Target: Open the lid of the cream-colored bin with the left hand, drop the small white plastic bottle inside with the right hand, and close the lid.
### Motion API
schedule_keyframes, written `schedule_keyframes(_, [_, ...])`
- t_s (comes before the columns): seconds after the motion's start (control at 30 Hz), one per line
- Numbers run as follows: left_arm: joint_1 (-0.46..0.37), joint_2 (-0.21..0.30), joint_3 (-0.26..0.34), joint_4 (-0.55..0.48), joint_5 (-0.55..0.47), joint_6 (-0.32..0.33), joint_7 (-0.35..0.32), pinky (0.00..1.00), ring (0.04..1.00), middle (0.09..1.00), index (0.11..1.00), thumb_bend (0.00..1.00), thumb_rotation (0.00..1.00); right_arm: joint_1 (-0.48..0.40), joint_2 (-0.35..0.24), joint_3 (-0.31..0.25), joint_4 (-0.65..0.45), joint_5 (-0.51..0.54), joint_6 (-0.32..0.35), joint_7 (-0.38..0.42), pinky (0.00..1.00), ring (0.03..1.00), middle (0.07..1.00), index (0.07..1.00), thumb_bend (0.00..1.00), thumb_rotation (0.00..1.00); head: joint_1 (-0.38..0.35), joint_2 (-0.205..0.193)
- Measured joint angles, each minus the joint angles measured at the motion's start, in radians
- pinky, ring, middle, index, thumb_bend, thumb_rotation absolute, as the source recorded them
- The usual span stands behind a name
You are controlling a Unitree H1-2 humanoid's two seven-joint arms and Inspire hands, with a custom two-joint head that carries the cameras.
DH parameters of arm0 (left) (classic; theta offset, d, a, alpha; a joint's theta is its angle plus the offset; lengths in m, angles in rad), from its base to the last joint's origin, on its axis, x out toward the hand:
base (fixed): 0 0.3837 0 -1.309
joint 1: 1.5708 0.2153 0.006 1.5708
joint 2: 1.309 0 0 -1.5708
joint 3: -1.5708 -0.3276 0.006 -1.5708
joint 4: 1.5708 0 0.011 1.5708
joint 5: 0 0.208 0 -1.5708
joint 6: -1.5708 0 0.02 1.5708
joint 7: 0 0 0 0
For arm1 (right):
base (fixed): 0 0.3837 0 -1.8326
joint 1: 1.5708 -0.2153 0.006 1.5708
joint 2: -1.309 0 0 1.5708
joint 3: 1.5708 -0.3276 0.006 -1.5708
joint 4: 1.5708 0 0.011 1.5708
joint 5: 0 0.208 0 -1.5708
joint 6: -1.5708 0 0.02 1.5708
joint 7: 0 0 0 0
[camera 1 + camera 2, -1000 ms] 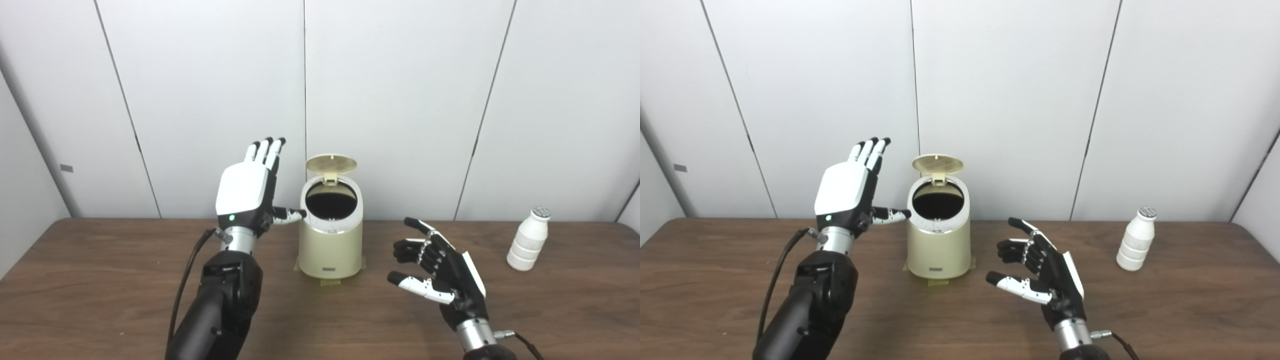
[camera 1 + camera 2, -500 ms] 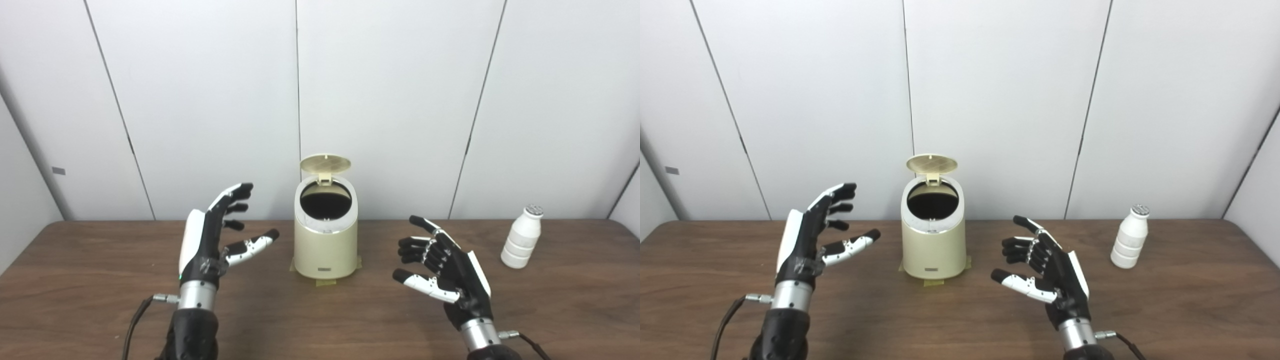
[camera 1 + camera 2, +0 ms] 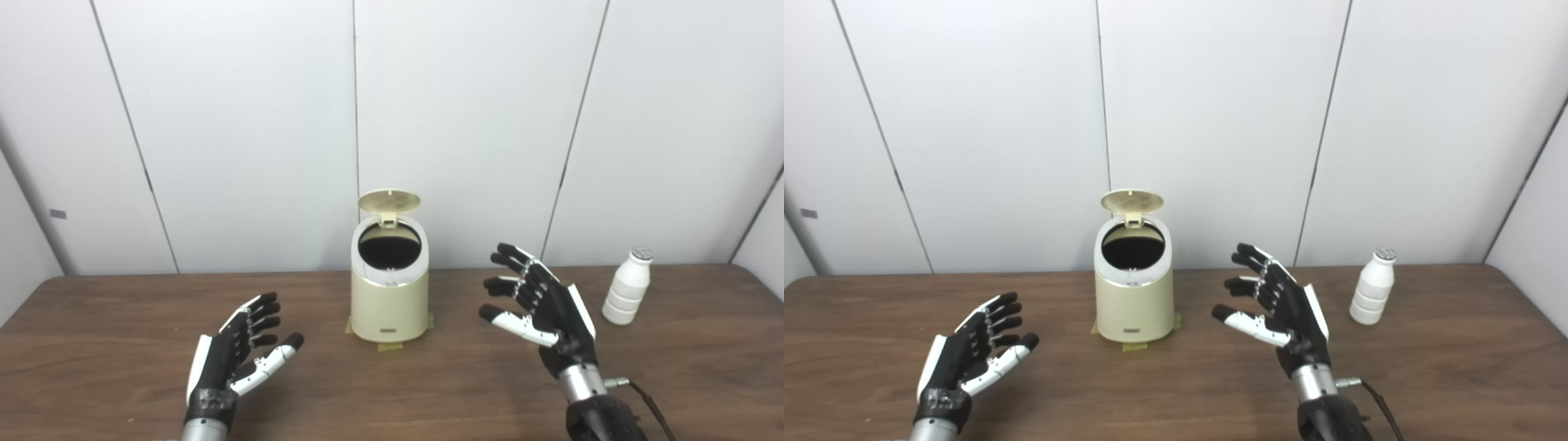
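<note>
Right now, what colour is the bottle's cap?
The bottle's cap looks grey-silver with small dark dots; clearest in the left eye view.

A bin [image 3: 389,293] stands mid-desk [image 3: 392,392] near the back wall [image 3: 245,122], its lid [image 3: 389,201] raised behind the opening. A bottle [image 3: 626,286] stands upright, well right (near the desk's back edge). The left hand [image 3: 236,358] is front-left, the right hand [image 3: 542,306] between bin and bottle.

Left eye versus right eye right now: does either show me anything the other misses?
Left eye only: a longer run of the table's left edge by the side wall. Right eye only: a longer run of its right edge. Both: the bin with its lid up, the bottle standing at right, and the left hand and right hand open and empty.
</note>
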Motion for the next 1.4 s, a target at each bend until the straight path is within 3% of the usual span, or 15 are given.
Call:
schedule_keyframes(0.17, [-0.009,0.013,0.013,0.026,-0.033,-0.021,-0.01,0.67,0.798,0.839,0.857,0.7,0.23,-0.043,-0.087,-0.031,-0.102,-0.078,0.091,-0.02,0.56,0.628,0.78,0.785,0.79,0.13,-0.08,-0.028])
schedule_keyframes(0.2, [-0.01,0.019,0.017,0.034,-0.038,-0.022,-0.012,0.66,0.801,0.839,0.863,0.68,0.21,-0.05,-0.103,-0.048,-0.108,-0.083,0.098,-0.029,0.62,0.63,0.772,0.789,0.76,0.09,-0.106,-0.037])
schedule_keyframes(0.33, [-0.012,0.043,0.025,0.042,-0.061,-0.022,-0.021,0.67,0.812,0.843,0.867,0.67,0.19,-0.081,-0.174,-0.122,-0.058,-0.086,0.065,-0.062,0.61,0.639,0.763,0.782,0.74,0.05,-0.149,-0.052])
schedule_keyframes(0.47, [-0.017,0.057,0.028,0.057,-0.069,-0.034,-0.031,0.66,0.801,0.837,0.861,0.67,0.17,-0.106,-0.259,-0.18,-0.028,-0.092,0.064,-0.085,0.69,0.766,0.827,0.813,0.77,0.13,-0.172,-0.061])
schedule_keyframes(0.63, [-0.02,0.063,0.025,0.068,-0.063,-0.049,-0.036,0.65,0.791,0.834,0.859,0.64,0.14,-0.12,-0.363,-0.187,-0.004,-0.138,0.127,-0.085,0.78,0.892,0.923,0.903,0.9,0.28,-0.215,-0.071])
schedule_keyframes(0.7, [-0.02,0.069,0.027,0.071,-0.058,-0.049,-0.035,0.65,0.785,0.828,0.852,0.65,0.15,-0.118,-0.389,-0.187,0.015,-0.141,0.157,-0.072,0.8,0.912,0.94,0.923,0.91,0.28,-0.221,-0.074])
schedule_keyframes(0.9, [-0.021,0.073,0.028,0.069,-0.062,-0.035,-0.037,0.65,0.793,0.833,0.842,0.65,0.13,-0.104,-0.4,-0.187,0.105,-0.12,0.19,-0.045,0.88,0.967,0.988,0.976,0.93,0.24,-0.232,-0.072])
schedule_keyframes(1.03, [-0.021,0.074,0.03,0.061,-0.073,-0.015,-0.041,0.66,0.801,0.843,0.853,0.64,0.11,-0.094,-0.402,-0.187,0.147,-0.09,0.214,-0.012,0.92,0.975,1.0,0.994,0.88,0.19,-0.232,-0.069])
schedule_keyframes(1.17, [-0.021,0.073,0.027,0.056,-0.071,-0.014,-0.041,0.67,0.805,0.844,0.856,0.62,0.06,-0.089,-0.403,-0.188,0.167,-0.05,0.248,0.027,0.85,0.958,1.0,1.0,0.85,0.12,-0.229,-0.068])
schedule_keyframes(1.4, [-0.021,0.073,0.026,0.031,-0.07,0.005,-0.041,0.67,0.803,0.841,0.851,0.62,0.04,-0.08,-0.404,-0.17,0.219,-0.043,0.262,0.061,0.86,0.95,0.99,0.994,0.82,0.1,-0.232,-0.064])
